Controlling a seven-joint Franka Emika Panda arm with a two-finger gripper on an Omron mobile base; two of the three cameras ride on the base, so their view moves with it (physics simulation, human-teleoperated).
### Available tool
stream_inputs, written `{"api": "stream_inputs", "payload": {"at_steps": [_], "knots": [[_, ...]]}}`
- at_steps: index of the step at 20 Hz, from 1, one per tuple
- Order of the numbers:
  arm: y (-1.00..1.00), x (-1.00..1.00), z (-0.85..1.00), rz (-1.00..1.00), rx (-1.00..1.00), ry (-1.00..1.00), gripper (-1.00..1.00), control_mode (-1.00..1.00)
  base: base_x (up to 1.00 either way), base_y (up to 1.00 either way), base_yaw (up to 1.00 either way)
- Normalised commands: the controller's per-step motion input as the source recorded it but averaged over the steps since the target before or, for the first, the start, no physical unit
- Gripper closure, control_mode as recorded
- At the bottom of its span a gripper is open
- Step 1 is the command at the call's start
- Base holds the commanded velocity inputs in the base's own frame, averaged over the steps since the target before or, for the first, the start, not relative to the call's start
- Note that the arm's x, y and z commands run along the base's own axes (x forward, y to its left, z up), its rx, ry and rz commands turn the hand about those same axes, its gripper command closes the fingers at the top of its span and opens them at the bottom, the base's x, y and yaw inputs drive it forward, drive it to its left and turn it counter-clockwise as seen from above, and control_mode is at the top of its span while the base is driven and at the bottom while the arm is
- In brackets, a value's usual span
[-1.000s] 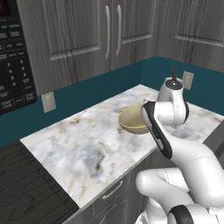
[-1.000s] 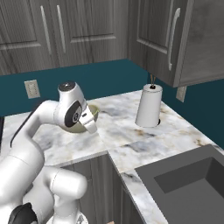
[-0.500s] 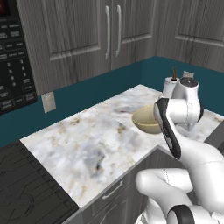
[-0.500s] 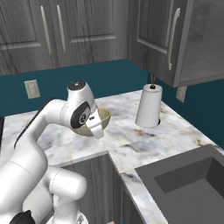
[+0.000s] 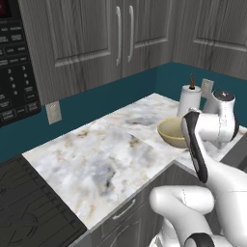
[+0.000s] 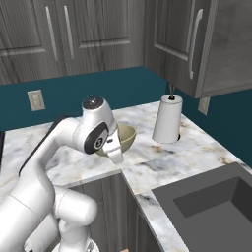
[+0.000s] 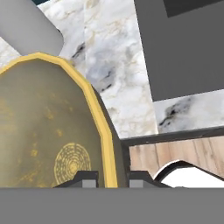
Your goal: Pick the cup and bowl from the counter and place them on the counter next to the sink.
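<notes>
While gripped, bowl (image 7: 48,127) tilted sideways.

White paper-towel roll (image 6: 167,119) upright near the teal backsplash (image 5: 101,103), dark spindle poking from its top. Grey cabinet doors (image 5: 96,36) with long bar handles above; black microwave panel (image 5: 12,67) at far left, wall outlet (image 5: 53,112) below it. Black stovetop (image 5: 29,217) at lower left.
</notes>
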Motion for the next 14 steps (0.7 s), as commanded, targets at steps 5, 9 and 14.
{"api": "stream_inputs", "payload": {"at_steps": [5,9,14], "knots": [[-0.21,0.00,-0.08,-0.06,0.00,-0.13,1.00,-1.00,0.00,0.00,0.00],[-0.17,0.00,-0.06,-0.07,0.00,-0.05,1.00,-1.00,0.00,0.00,0.00],[-0.20,-0.15,0.00,-0.06,0.00,0.00,1.00,-1.00,0.00,0.00,0.00]]}}
